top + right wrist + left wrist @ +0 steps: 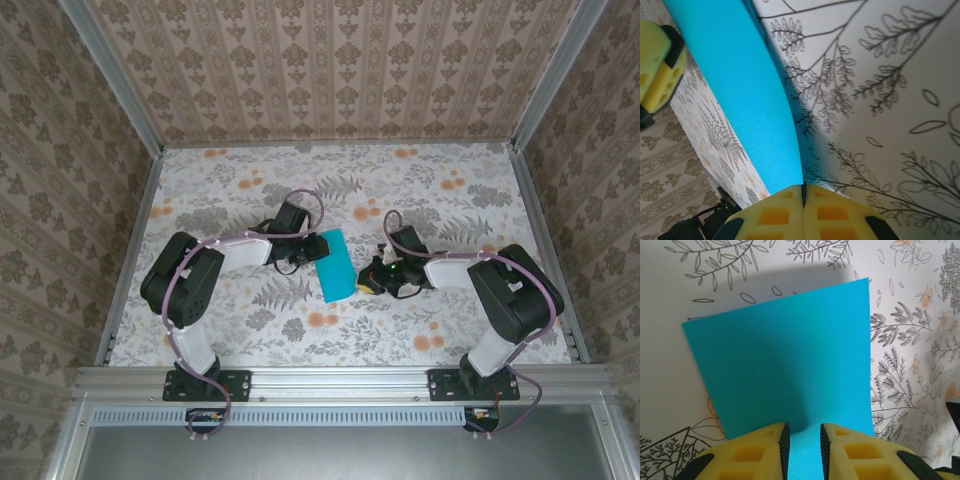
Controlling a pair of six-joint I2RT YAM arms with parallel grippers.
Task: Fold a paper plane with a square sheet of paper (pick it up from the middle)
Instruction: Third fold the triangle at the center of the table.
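Observation:
The square sheet of paper (335, 263) is plain teal-blue and sits mid-table between the two arms. In the left wrist view the paper (790, 355) spreads ahead and curves up on its right side. My left gripper (804, 432) is open, its yellow fingers (760, 450) a small gap apart, with the sheet's surface showing between them. My right gripper (803, 189) is shut, and the paper's (740, 95) edge runs into the seam of its jaws. That edge is lifted off the table and casts a shadow. From above, the left gripper (300, 255) and right gripper (368, 275) flank the sheet.
The table (330, 330) has a floral cover and is fenced by metal rails and patterned walls (330, 70). The left arm's yellow finger (657, 70) shows beyond the sheet in the right wrist view. Both arms reach inward from the near edge.

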